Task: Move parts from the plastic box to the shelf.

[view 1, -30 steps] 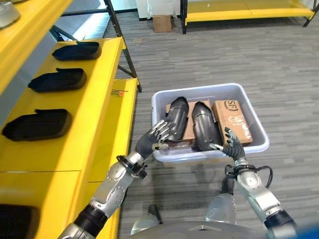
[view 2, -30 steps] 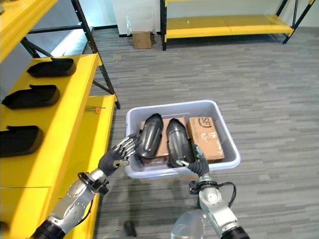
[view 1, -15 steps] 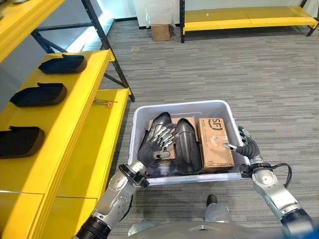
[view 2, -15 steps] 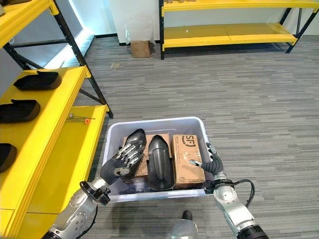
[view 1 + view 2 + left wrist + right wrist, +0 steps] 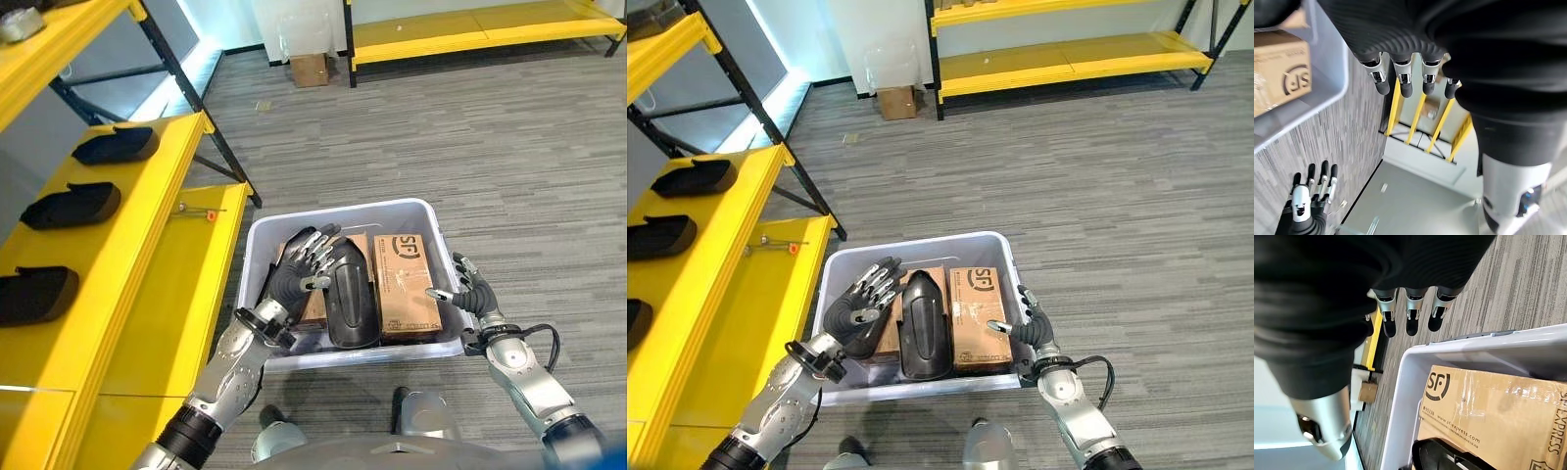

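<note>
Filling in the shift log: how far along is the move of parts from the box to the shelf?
Three black parts already lie on the yellow shelf, e.g. one. Neither hand holds anything: the left hand is open over a part in the plastic box, the right hand open at its right side. Another black part waits inside.

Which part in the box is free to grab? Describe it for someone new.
Find the pale grey plastic box on the floor beside the yellow shelf. Inside, the glossy black curved part lies in the middle, beside the brown cardboard carton; its neighbour sits under the left hand.
</note>
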Motion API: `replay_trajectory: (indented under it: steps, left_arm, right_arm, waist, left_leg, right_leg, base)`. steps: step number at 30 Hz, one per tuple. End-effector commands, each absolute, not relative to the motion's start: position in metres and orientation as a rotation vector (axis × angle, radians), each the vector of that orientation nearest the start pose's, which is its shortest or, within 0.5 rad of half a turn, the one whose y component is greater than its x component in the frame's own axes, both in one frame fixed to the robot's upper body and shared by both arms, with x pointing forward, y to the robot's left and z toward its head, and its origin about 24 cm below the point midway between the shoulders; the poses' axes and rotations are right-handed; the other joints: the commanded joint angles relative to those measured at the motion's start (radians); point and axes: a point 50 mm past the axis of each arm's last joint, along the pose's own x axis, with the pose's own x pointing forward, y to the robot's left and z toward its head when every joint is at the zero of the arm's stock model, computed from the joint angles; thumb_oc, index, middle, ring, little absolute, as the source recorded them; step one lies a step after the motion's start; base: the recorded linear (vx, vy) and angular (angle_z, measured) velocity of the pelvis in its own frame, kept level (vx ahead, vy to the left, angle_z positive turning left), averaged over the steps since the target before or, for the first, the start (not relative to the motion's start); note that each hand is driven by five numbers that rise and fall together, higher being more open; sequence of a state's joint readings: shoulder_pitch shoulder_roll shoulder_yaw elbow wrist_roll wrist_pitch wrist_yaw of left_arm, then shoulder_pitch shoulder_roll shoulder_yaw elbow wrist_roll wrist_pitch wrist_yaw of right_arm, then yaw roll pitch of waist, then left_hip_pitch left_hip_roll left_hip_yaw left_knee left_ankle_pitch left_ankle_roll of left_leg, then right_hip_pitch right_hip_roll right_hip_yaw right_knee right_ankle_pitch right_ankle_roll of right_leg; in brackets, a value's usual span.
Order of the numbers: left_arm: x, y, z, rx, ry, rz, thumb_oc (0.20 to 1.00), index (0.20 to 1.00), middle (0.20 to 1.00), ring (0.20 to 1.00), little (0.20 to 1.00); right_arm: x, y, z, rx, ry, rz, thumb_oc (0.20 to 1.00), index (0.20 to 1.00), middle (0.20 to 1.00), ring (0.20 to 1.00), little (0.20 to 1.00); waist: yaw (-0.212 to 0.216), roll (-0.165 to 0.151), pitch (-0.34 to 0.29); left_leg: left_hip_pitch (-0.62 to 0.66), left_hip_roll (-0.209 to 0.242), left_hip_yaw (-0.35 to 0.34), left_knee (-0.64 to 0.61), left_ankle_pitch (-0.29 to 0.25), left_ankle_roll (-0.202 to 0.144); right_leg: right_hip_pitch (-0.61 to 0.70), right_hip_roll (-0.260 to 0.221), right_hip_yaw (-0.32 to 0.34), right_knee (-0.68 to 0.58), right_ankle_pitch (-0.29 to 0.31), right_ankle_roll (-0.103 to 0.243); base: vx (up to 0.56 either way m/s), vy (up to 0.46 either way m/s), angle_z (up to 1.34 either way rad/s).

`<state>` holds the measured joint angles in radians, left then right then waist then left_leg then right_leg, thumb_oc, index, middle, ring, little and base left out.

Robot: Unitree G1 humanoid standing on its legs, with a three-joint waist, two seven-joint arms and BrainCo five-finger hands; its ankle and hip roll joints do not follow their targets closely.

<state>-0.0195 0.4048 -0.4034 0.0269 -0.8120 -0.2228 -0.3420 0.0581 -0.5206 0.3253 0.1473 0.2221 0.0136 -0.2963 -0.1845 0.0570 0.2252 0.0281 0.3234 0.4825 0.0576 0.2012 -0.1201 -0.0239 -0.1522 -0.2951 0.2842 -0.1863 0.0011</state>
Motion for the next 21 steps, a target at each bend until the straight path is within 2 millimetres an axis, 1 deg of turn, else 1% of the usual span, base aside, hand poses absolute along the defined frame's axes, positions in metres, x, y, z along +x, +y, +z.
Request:
replay_trajectory:
  steps: [1, 2, 3, 6, 8, 12, 13, 15, 17, 19, 21]
  left_arm:
    - [0.237, 0.137, 0.066, -0.439, -0.156, -0.622, 1.000, 1.000, 1.000, 1.000, 1.000]
    - [0.238, 0.136, 0.066, -0.430, -0.153, -0.623, 1.000, 1.000, 1.000, 1.000, 1.000]
    - [0.237, 0.135, 0.065, -0.431, -0.147, -0.631, 1.000, 1.000, 1.000, 1.000, 1.000]
    - [0.234, 0.134, 0.064, -0.421, -0.140, -0.626, 1.000, 1.000, 1.000, 1.000, 1.000]
    - [0.231, 0.135, 0.063, -0.433, -0.130, -0.610, 1.000, 1.000, 1.000, 1.000, 1.000]
    - [0.229, 0.136, 0.065, -0.424, -0.143, -0.571, 1.000, 1.000, 1.000, 1.000, 1.000]
    - [0.229, 0.137, 0.067, -0.420, -0.160, -0.563, 1.000, 1.000, 1.000, 1.000, 1.000]
    - [0.233, 0.142, 0.079, -0.411, -0.237, -0.505, 1.000, 1.000, 1.000, 1.000, 1.000]
    - [0.236, 0.149, 0.095, -0.421, -0.340, -0.447, 1.000, 1.000, 1.000, 1.000, 1.000]
    - [0.238, 0.154, 0.106, -0.509, -0.391, -0.437, 1.000, 1.000, 1.000, 1.000, 1.000]
    - [0.238, 0.157, 0.118, -0.523, -0.465, -0.436, 1.000, 1.000, 1.000, 1.000, 1.000]
  right_arm:
    - [0.233, -0.199, 0.014, -0.304, 0.148, -0.038, 1.000, 1.000, 1.000, 1.000, 1.000]
    - [0.232, -0.198, 0.013, -0.297, 0.156, -0.038, 1.000, 1.000, 1.000, 1.000, 1.000]
    - [0.232, -0.197, 0.011, -0.296, 0.165, -0.033, 1.000, 1.000, 1.000, 1.000, 1.000]
    - [0.229, -0.195, 0.009, -0.283, 0.195, -0.009, 1.000, 1.000, 1.000, 1.000, 1.000]
    - [0.227, -0.193, 0.010, -0.283, 0.195, 0.021, 1.000, 1.000, 1.000, 1.000, 1.000]
    - [0.231, -0.183, 0.011, -0.257, 0.211, 0.085, 1.000, 1.000, 1.000, 1.000, 1.000]
    - [0.234, -0.180, 0.013, -0.258, 0.195, 0.090, 1.000, 1.000, 1.000, 1.000, 1.000]
    - [0.246, -0.174, 0.021, -0.251, 0.162, 0.101, 1.000, 1.000, 1.000, 1.000, 1.000]
    - [0.254, -0.173, 0.027, -0.247, 0.127, 0.038, 1.000, 1.000, 1.000, 1.000, 1.000]
    - [0.262, -0.178, 0.034, -0.281, 0.068, -0.085, 1.000, 1.000, 1.000, 1.000, 1.000]
    - [0.269, -0.180, 0.038, -0.295, 0.034, -0.165, 1.000, 1.000, 1.000, 1.000, 1.000]
  waist:
    - [0.001, -0.019, 0.011]
    - [0.001, -0.020, 0.010]
    - [0.000, -0.022, 0.007]
    - [0.001, -0.026, 0.006]
    - [0.006, -0.030, 0.009]
    - [0.030, -0.035, 0.034]
    - [0.038, -0.035, 0.044]
    - [0.064, -0.033, 0.084]
    - [0.091, -0.027, 0.120]
    - [0.114, -0.020, 0.148]
    - [0.133, -0.009, 0.171]
  left_leg:
    - [0.025, -0.017, -0.013, 0.059, -0.098, 0.002]
    - [0.029, -0.029, -0.018, 0.057, -0.114, 0.009]
    - [0.037, -0.056, -0.028, 0.052, -0.148, 0.023]
    - [0.050, -0.094, -0.041, 0.038, -0.195, 0.044]
    - [0.045, -0.105, -0.047, 0.038, -0.207, 0.049]
    - [0.005, -0.110, -0.062, 0.038, -0.204, 0.049]
    - [-0.013, -0.109, -0.068, 0.040, -0.200, 0.047]
    - [-0.067, -0.104, -0.088, 0.047, -0.185, 0.040]
    - [-0.111, -0.100, -0.106, 0.054, -0.174, 0.035]
    - [-0.141, -0.100, -0.121, 0.060, -0.167, 0.033]
    - [-0.170, -0.104, -0.133, 0.068, -0.166, 0.033]
  right_leg:
    - [0.068, -0.031, 0.000, -0.007, 0.011, 0.045]
    - [0.069, -0.032, 0.007, -0.008, 0.014, 0.048]
    - [0.071, -0.034, 0.020, -0.014, 0.021, 0.054]
    - [0.073, -0.039, 0.038, -0.034, 0.037, 0.065]
    - [0.069, -0.040, 0.040, -0.044, 0.042, 0.070]
    - [0.032, -0.040, 0.029, -0.035, 0.037, 0.070]
    - [0.017, -0.041, 0.025, -0.028, 0.034, 0.069]
    - [-0.031, -0.045, 0.012, 0.000, 0.024, 0.065]
    - [-0.069, -0.050, -0.002, 0.028, 0.014, 0.059]
    - [-0.094, -0.054, -0.013, 0.049, 0.008, 0.055]
    - [-0.117, -0.058, -0.021, 0.070, 0.001, 0.053]
  base:
    - [0.17, 0.171, -0.16]
    - [0.18, 0.180, 0.18]
    - [0.19, 0.185, 0.26]
    - [0.20, 0.181, 0.12]
    - [0.16, 0.120, 0.06]
    - [0.05, 0.041, 0.03]
    - [-0.12, 0.010, 0.24]
    - [-0.16, 0.019, 0.17]
    - [-0.18, -0.018, 0.14]
    - [-0.15, -0.031, 0.34]
    - [-0.11, -0.003, 0.39]
